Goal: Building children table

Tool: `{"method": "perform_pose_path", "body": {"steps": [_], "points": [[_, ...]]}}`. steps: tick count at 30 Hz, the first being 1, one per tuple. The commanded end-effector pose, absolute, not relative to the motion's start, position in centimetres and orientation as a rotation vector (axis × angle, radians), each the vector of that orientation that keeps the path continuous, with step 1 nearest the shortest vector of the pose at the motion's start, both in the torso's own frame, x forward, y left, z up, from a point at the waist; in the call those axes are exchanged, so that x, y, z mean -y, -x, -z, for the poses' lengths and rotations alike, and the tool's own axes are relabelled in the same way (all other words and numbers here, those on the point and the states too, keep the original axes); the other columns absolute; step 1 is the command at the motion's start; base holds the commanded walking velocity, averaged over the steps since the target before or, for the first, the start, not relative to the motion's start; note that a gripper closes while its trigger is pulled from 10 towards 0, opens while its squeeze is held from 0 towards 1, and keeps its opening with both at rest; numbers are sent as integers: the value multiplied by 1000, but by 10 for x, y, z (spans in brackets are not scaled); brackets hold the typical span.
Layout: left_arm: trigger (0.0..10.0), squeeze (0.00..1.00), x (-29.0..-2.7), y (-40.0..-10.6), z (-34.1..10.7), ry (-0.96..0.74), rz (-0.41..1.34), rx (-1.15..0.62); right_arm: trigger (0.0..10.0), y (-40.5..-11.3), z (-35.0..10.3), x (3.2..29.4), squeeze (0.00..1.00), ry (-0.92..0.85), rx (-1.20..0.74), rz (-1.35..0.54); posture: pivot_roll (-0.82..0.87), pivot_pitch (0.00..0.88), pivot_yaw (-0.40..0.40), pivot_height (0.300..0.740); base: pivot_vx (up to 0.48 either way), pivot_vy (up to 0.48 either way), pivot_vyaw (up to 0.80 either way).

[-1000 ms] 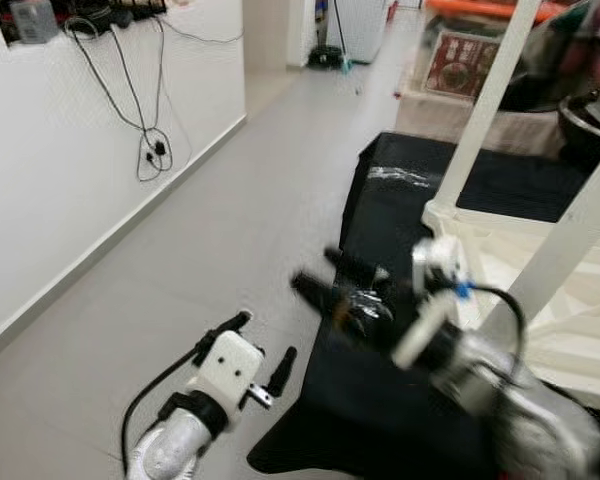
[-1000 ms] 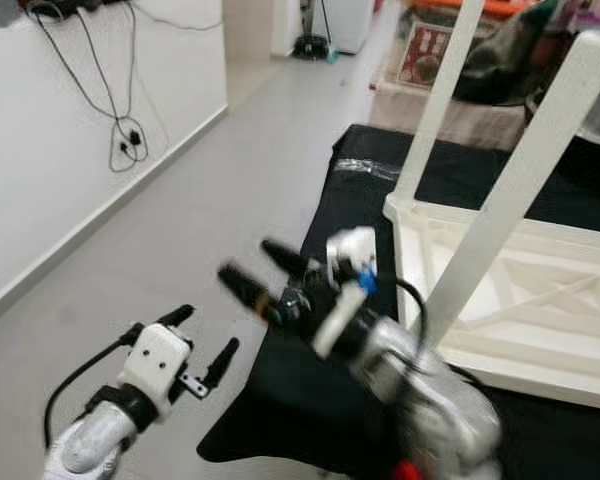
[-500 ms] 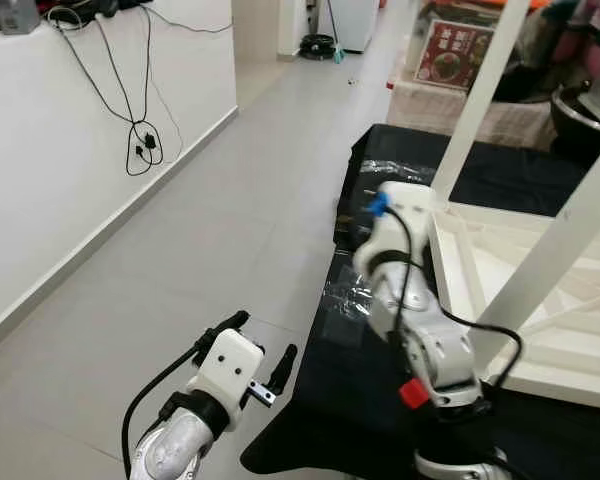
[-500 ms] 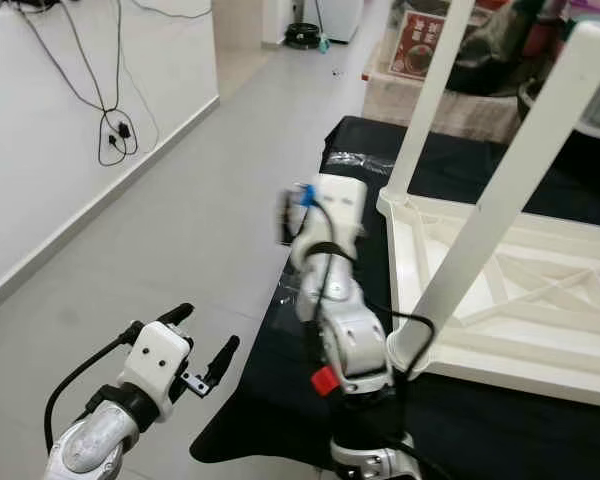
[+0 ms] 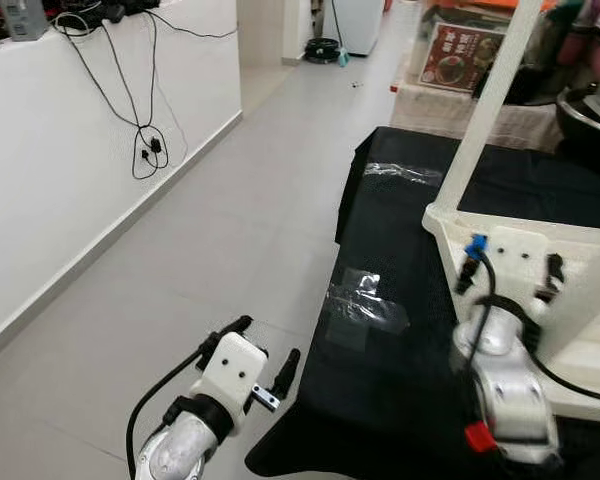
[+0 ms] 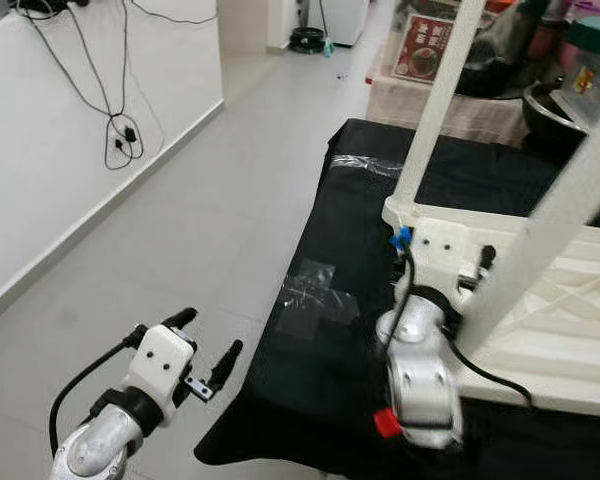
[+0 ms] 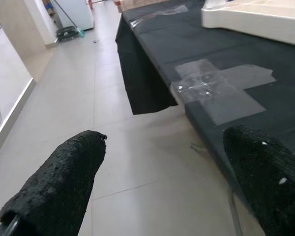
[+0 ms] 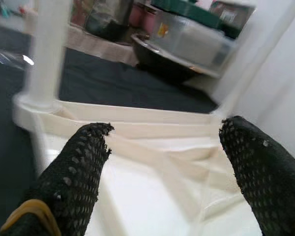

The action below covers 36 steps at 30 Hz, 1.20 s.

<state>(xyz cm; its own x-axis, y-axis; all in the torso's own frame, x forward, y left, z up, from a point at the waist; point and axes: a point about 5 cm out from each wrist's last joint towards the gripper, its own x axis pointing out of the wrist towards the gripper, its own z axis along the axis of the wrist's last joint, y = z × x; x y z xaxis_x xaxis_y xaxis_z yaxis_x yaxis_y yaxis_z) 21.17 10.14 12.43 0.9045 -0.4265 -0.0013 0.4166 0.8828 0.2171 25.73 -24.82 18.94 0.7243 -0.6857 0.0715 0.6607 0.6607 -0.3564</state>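
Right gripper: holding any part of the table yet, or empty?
Empty. The right gripper is open over the upturned white table, with nothing between its fingers. The left gripper is open too, over the floor.

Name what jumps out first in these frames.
The white children's table, upside down on the black cloth, two legs pointing up. The right gripper is open, reaching over the table's ribbed underside beside the near leg. The left gripper hangs open over the grey floor.
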Motion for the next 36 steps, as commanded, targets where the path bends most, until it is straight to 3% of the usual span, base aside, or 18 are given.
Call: {"method": "perform_pose_path", "body": {"steps": [1,2,4,6,7,8,10,12,14,18,24,27,33,36], "points": [[10000,0,-102,-211,-122,-216,443,28,10000,-248,-188,263,0,389,-107,837,24,70,-76,740,0,0,0],[10000,0,-102,-210,-122,-212,445,26,10000,-237,-183,281,0,467,-154,883,21,72,-78,740,0,0,0],[10000,0,-102,-210,-122,-212,445,26,10000,-237,-183,281,0,467,-154,883,21,72,-78,740,0,0,0],[10000,0,-101,-210,-122,-209,448,25,10000,-223,-172,302,0,520,-238,963,23,75,-81,740,0,0,0],[10000,0,-101,-210,-122,-209,448,25,10000,-223,-172,302,0,520,-238,963,23,75,-81,740,0,0,0],[10000,0,-101,-210,-123,-210,448,25,10000,-242,-169,293,0,398,-211,861,24,79,-79,740,0,0,0],[10000,0,-101,-210,-123,-210,448,25,10000,-242,-169,293,0,398,-211,861,24,79,-79,740,0,0,0],[10000,0,-100,-210,-123,-211,449,26,10000,-291,-177,254,0,160,-135,520,34,82,-84,740,0,0,0],[10000,0,-100,-209,-125,-214,448,29,10000,-333,-197,215,0,103,-93,186,39,89,-89,740,0,0,0],[10000,0,-102,-206,-126,-211,442,28,10000,-360,-201,191,0,256,-131,2,24,102,-92,740,0,0,0],[10000,0,-100,-200,-130,-205,456,24,10000,-388,-202,176,0,305,-204,-67,50,125,-99,740,0,0,0],[10000,0,-102,-196,-134,-205,450,22,10000,-402,-204,201,0,335,-298,14,55,154,-98,740,0,0,0],[10000,0,-102,-193,-134,-197,446,5,10000,-400,-211,246,0,386,-389,43,57,163,-103,740,0,0,0],[10000,0,-102,-193,-134,-196,450,2,10000,-399,-209,252,0,382,-423,17,57,163,-103,740,0,0,0]]}}
